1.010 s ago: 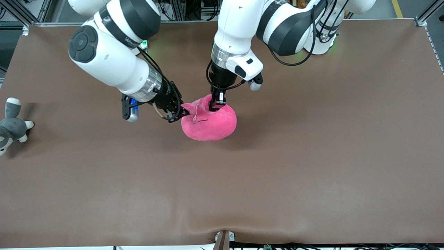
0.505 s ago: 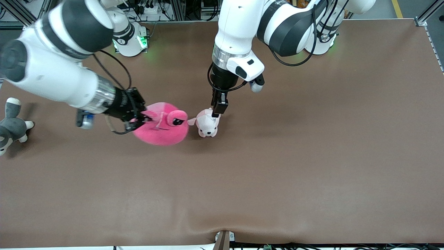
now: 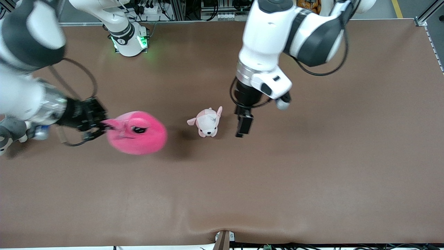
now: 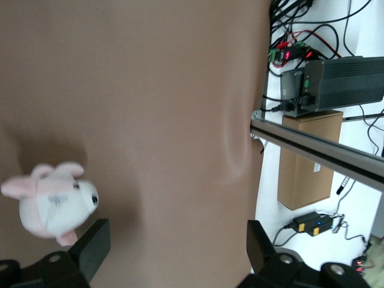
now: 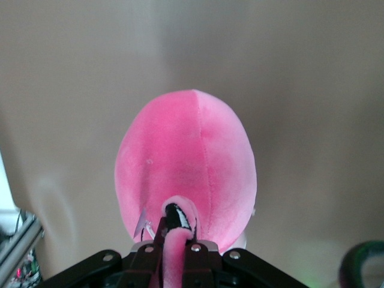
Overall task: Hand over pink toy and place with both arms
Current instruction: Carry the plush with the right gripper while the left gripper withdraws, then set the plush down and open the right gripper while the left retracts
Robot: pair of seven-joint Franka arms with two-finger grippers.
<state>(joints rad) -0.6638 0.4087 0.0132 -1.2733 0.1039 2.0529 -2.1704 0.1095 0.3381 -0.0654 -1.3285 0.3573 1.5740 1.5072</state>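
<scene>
Front view, from the right arm's end of the bench point(image 3: 312, 173) toward the left arm's end. We see a grey-and-white plush point(image 3: 7, 133) at the bench edge, partly covered by the right arm. Next comes the right end effector point(image 3: 100, 125), its fingers clamped on a pink flap at the edge of the pink toy point(image 3: 136, 132). The toy hangs from that grip above the bench, its shadow falling on the brown surface toward the small puppy plush point(image 3: 207, 122). The toy's long axis runs roughly along the bench away from the end effector, and one black eye faces up toward the camera; its outline is blurred. The puppy plush lies on the bench well below and to one side of the left end effector point(image 3: 243, 127), not touching it, its snout turned toward the front camera. The left end effector hangs over bare bench.

Left wrist view. Here we see what the front view does not: the two fingers point(image 4: 91, 246) of the left end effector point(image 4: 174, 249) stand wide apart with nothing between them, the puppy plush point(image 4: 51, 201) well below and to one side.

Right wrist view. We look along the toy point(image 5: 187, 171) from the right end effector point(image 5: 173, 249): a central seam runs lengthwise away from the grip, and the pinched flap sits between closed fingers.
</scene>
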